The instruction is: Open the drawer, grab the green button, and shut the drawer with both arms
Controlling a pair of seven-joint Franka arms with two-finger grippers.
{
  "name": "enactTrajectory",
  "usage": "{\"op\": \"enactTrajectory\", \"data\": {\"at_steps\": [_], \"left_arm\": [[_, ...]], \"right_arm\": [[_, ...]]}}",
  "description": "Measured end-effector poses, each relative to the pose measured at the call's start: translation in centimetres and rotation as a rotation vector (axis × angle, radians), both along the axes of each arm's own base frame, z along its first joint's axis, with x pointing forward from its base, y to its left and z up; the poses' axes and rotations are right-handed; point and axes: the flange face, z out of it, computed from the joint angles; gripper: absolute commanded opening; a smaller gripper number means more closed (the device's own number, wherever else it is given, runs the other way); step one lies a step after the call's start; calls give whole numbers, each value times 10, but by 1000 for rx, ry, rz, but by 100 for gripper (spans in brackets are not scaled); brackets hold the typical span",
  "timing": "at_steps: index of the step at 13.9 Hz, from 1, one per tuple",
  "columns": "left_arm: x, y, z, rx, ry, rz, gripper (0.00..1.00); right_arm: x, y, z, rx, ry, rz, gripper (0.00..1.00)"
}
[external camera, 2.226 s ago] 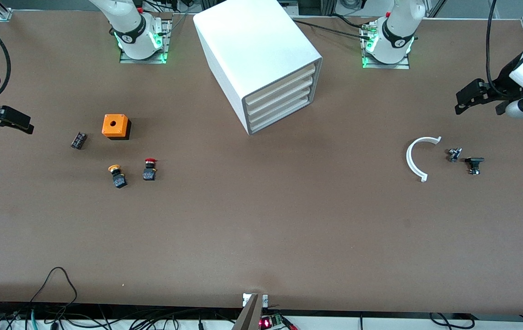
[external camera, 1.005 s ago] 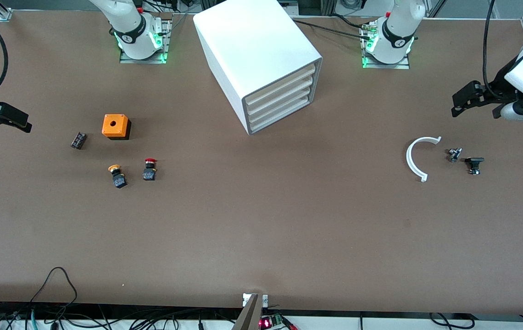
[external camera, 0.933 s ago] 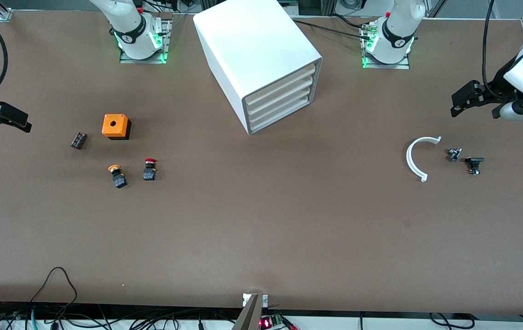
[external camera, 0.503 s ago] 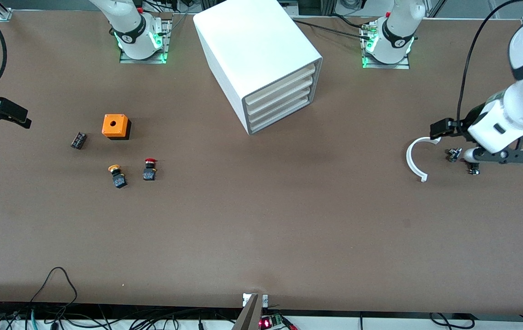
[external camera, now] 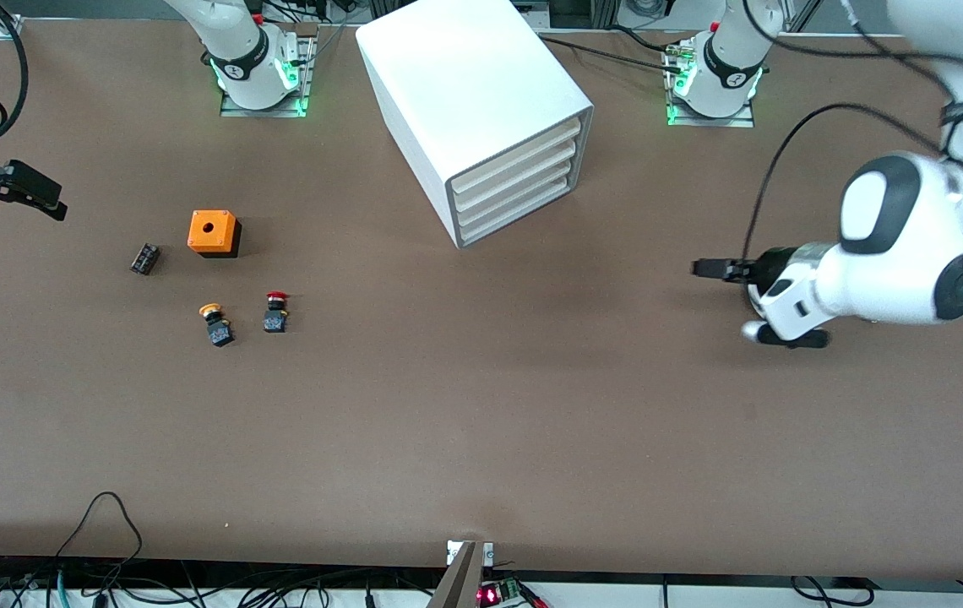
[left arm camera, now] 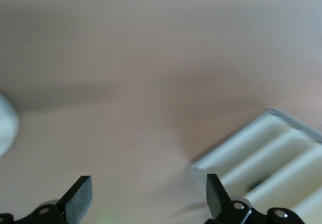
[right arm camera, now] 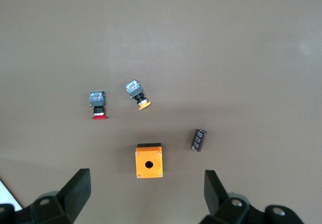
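Toward the left arm's end of the table, the black left gripper (external camera: 711, 268), jaws wide, has swung out facing the large white box-shaped cabinet (external camera: 481, 110), its lowest shallow white drawer (external camera: 524, 218) shut. Black right gripper (external camera: 34, 197), spread empty, hangs at nine o'clock from the orange box (external camera: 213, 233). No writing is legible.

The left white jointed robot arm (external camera: 904, 245) reaches low over the table, its black two-finger left gripper (external camera: 714, 268) spread wide, fingers (left arm camera: 78, 198) well apart. The right white jointed arm's black two-finger right gripper (external camera: 21, 187) hovers high at its own table end, fingers (right arm camera: 75, 189) likewise spread wide.
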Motion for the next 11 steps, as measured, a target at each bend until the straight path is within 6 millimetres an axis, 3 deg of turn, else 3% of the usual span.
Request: {"op": "enactTrajectory", "data": {"at_steps": [3,5,8,11], "left_arm": [[-24,-31,-85,-279,71,19,100],[-49,-59,-125,-418,104,-1,100],[-95,-98,-174,-577,138,-40,99],[-136,-133,-199,-622,185,-75,94]], "right_arm": [[2,0,-10,1,24,0,100],[2,0,-17,2,50,-1,100],[4,0,-26,3,75,-1,100],[13,11,-44,15,93,16,100]]}}
